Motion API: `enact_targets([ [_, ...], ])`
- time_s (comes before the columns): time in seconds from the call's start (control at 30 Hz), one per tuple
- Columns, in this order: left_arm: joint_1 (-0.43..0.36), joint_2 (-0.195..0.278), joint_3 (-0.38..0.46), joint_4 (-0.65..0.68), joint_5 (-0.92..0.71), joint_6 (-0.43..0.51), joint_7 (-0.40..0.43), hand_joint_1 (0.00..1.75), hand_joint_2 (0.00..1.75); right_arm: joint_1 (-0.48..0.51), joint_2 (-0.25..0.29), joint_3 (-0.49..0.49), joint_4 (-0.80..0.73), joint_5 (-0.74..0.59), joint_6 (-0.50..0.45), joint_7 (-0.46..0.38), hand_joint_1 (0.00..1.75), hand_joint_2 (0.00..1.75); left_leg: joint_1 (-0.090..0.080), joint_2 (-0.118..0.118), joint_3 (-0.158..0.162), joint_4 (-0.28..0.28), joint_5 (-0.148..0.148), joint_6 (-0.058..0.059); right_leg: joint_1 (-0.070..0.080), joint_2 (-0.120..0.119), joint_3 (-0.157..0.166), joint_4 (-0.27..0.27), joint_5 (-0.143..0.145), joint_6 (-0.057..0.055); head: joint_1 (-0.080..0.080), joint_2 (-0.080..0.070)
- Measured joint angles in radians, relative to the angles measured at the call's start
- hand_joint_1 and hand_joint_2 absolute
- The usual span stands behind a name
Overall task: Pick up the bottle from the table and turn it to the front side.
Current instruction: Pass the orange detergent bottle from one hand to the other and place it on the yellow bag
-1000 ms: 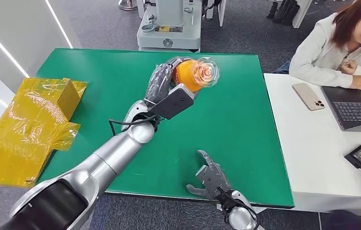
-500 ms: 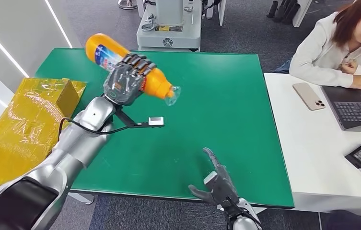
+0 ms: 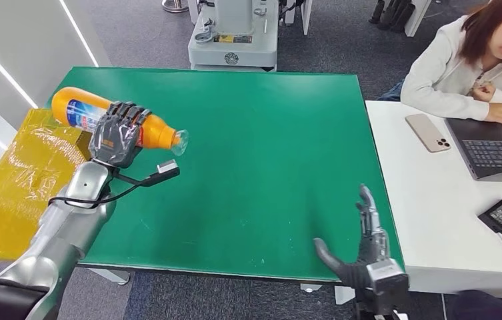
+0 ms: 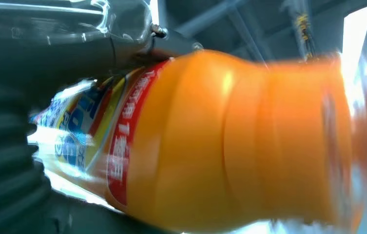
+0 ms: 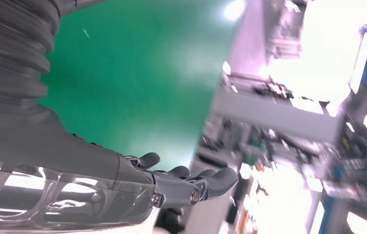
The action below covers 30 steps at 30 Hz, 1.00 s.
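Note:
An orange bottle (image 3: 78,111) with a blue and white label and a clear cap lies on its side in my left hand (image 3: 116,135), near the left edge of the green table (image 3: 268,147). The cap points toward the table's middle. The left wrist view is close on the bottle (image 4: 230,141), with its red-edged label beside my hand (image 4: 49,44). My right hand (image 3: 366,250) is raised at the table's front right corner, fingers spread and holding nothing. The right wrist view looks past that hand (image 5: 123,180) at the green tabletop.
Yellow wrapping with a box (image 3: 15,180) lies on the left end of the table. A white desk (image 3: 435,220) on the right carries a phone (image 3: 429,133), a laptop (image 3: 495,153) and a power adapter (image 3: 501,215). A seated person (image 3: 475,60) leans on it. A grey machine base (image 3: 233,33) stands behind the table.
My left arm has swung left with the bottle, from the table's middle to its left edge, and the bottle now lies flatter. My right hand has moved right and lifted.

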Motion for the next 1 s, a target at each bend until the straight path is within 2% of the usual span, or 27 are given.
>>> enact_targets([
  [0.07, 0.000, 0.000, 0.000, 0.001, 0.000, 0.000, 0.001, 1.75, 1.75, 0.001, 0.000, -0.001, 0.000, 0.000, 0.000, 0.000, 0.00, 1.75, 0.000, 0.000, 0.000, 0.000, 0.000, 0.000, 0.000, 0.000, 0.000, 0.000, 0.000, 0.000, 0.000, 0.000],
  [0.1, 0.008, 0.016, 0.001, 0.028, -0.008, -0.023, 0.026, 1.75, 1.75, 0.020, -0.001, -0.014, -0.035, 0.010, 0.001, 0.000, 0.00, 1.75, 0.000, 0.001, 0.000, 0.000, 0.000, 0.000, 0.000, 0.000, 0.000, 0.000, 0.000, -0.001, 0.000, 0.000],
  [0.2, 0.072, 0.105, 0.006, 0.160, -0.034, -0.137, 0.115, 1.75, 1.75, 0.100, -0.003, -0.077, -0.187, 0.063, 0.013, 0.001, 0.00, 1.75, 0.001, 0.003, 0.000, -0.001, -0.001, -0.002, 0.000, 0.003, -0.001, 0.000, -0.001, -0.002, 0.000, 0.000],
  [0.33, 0.128, 0.147, 0.024, 0.206, -0.027, -0.228, 0.125, 1.75, 1.75, 0.120, -0.003, -0.104, -0.233, 0.076, 0.044, 0.002, 0.00, 1.75, 0.001, 0.002, 0.001, -0.002, -0.001, -0.002, 0.000, 0.002, 0.001, 0.000, -0.002, -0.002, 0.001, 0.000],
  [0.6, 0.176, 0.188, 0.108, 0.223, 0.033, -0.260, -0.019, 1.71, 1.75, 0.133, -0.003, -0.120, -0.273, 0.106, 0.123, 0.004, 0.00, 1.75, 0.000, 0.003, 0.015, -0.005, -0.006, -0.004, 0.000, 0.002, 0.013, 0.000, -0.005, -0.006, 0.000, 0.000],
  [0.87, 0.177, 0.177, 0.116, 0.223, 0.017, -0.244, -0.119, 1.72, 1.75, 0.112, -0.003, -0.120, -0.280, 0.130, 0.168, 0.015, 0.00, 1.75, -0.001, -0.002, 0.023, -0.006, -0.005, -0.005, 0.000, -0.004, 0.021, 0.001, -0.007, -0.008, 0.000, 0.000],
  [0.9, 0.177, 0.171, 0.116, 0.223, 0.014, -0.235, -0.123, 1.35, 1.75, 0.111, -0.002, -0.120, -0.281, 0.137, 0.173, 0.018, 0.00, 1.75, -0.001, -0.003, 0.023, -0.006, -0.005, -0.005, 0.000, -0.006, 0.021, 0.001, -0.008, -0.008, 0.000, 0.000],
  [1.0, 0.180, 0.148, 0.116, 0.223, 0.012, -0.208, -0.127, 0.07, 1.75, 0.108, 0.001, -0.120, -0.283, 0.156, 0.195, 0.025, 0.00, 1.75, -0.001, -0.008, 0.023, -0.006, -0.004, -0.005, 0.000, -0.010, 0.023, 0.001, -0.008, -0.007, 0.001, 0.000],
])
